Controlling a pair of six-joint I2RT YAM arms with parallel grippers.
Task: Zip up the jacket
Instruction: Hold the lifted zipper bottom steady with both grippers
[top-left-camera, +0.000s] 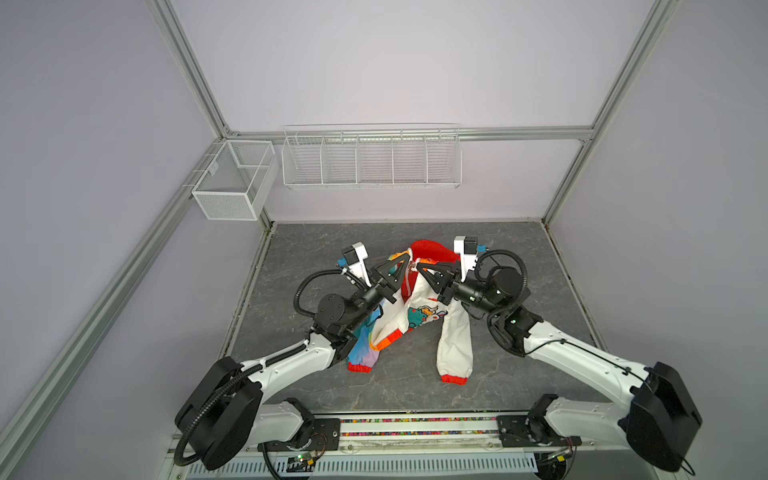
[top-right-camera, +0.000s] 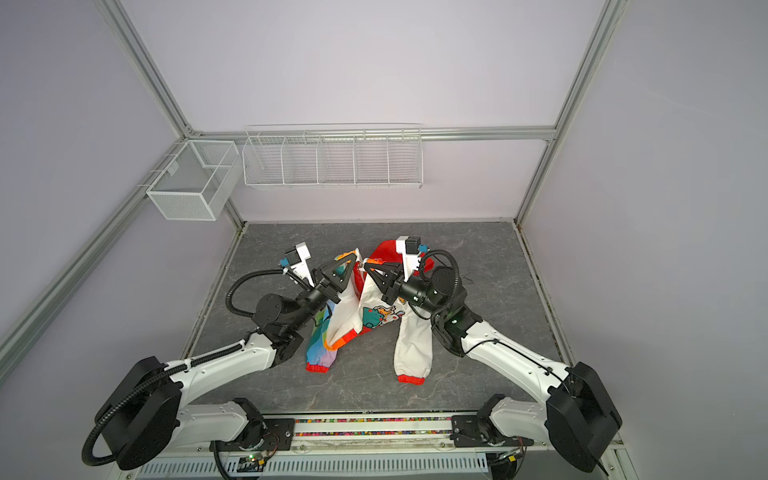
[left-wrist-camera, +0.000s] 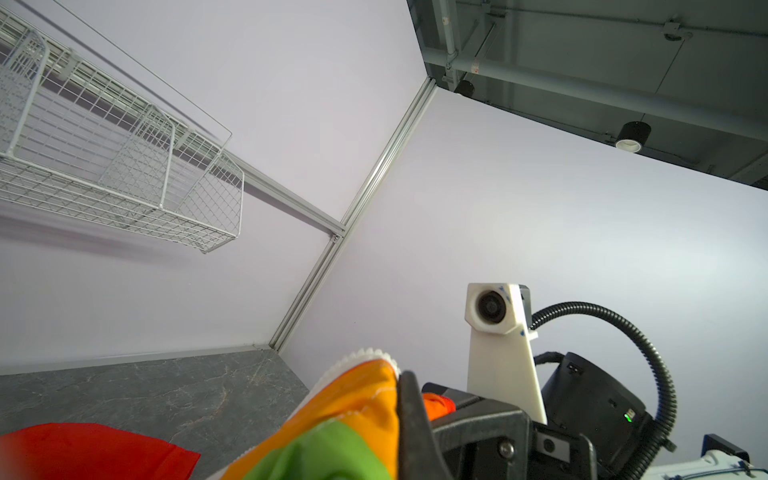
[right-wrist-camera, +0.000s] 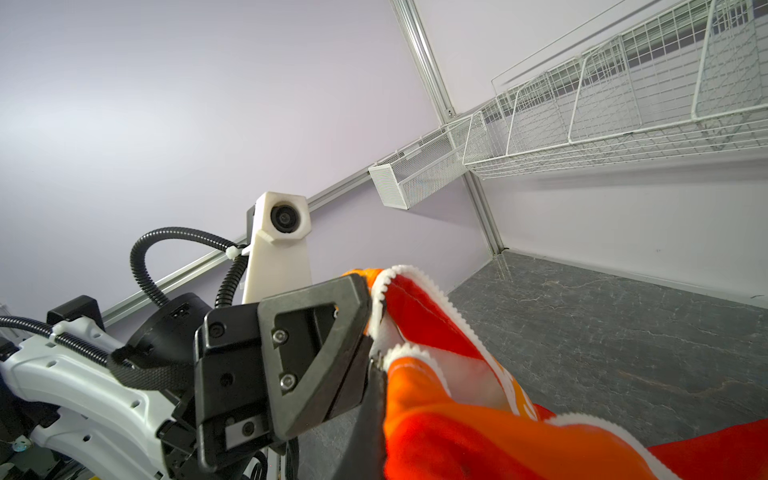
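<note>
Jacket (top-left-camera: 419, 309): hung above mid counter (top-left-camera: 519, 266), lifted by its upper front edges, cuffs down at the surface, red hood (top-left-camera: 430, 249) behind.
Zipper (right-wrist-camera: 411, 272): open, toothed edges apart, long axis dropping from the jaws toward the counter's near edge.
Left arm (top-left-camera: 286, 361) jaws: clamped on the rainbow half's top edge.
Right arm (top-left-camera: 573, 345) jaws: clamped on the other half's top edge, tips almost meeting the left's.
Slider: not made out; probably low, well below both jaws, neither arm clearly nearer.
</note>
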